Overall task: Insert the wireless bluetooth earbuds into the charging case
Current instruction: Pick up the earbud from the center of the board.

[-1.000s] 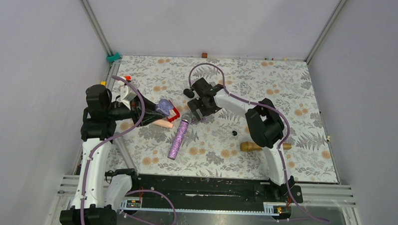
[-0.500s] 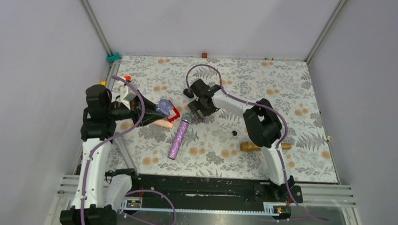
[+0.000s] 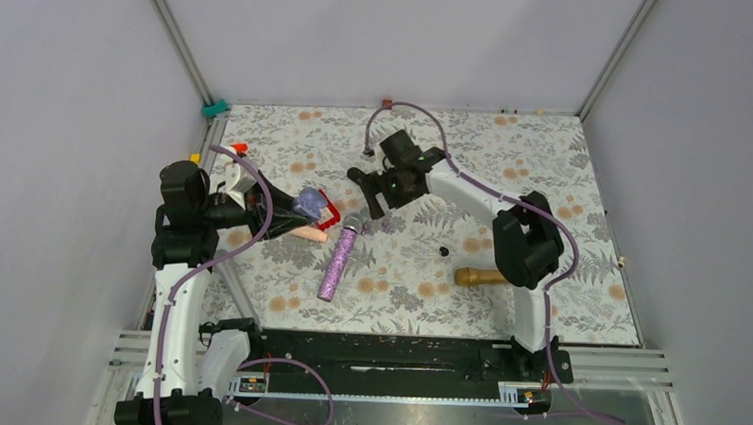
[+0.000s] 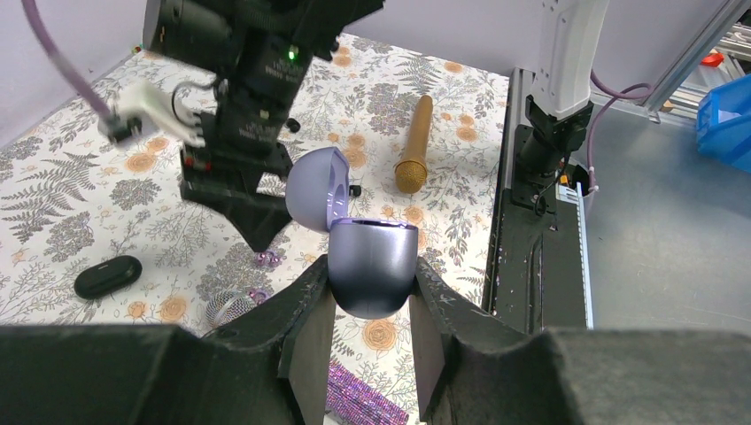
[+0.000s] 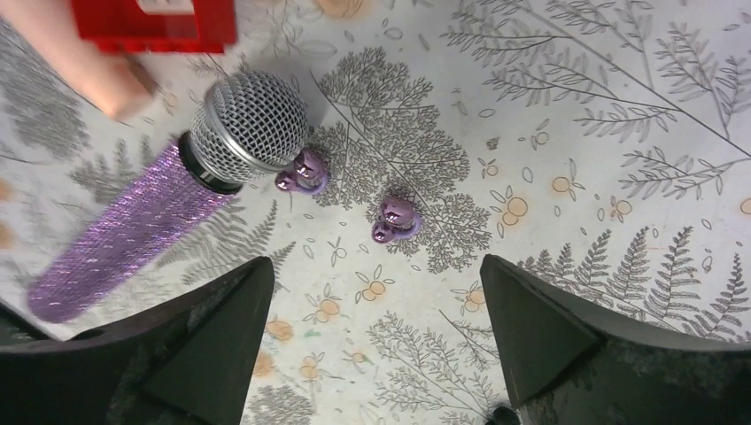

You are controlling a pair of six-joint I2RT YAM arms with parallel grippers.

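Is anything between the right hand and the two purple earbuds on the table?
Nothing covers them. The right hand hangs open above both. The loose earbud lies by itself; the second earbud touches the mesh head of the purple microphone, which may crowd a finger.

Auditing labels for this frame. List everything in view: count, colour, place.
lavender egg-shaped charging case: 1, lid open, held off the mat
glossy purple earbuds: 2, on mat; one by the mesh head, one apart
purple glitter microphone: 1, silver mesh head, mid-mat
gold microphone: 1, right side
black oval capsule: 1, far side
tiny black piece: 1, near gold microphone
red plastic piece: 1, beside peach cylinder
floral mat: 1
left gripper: shut on case
right gripper: open, above earbuds
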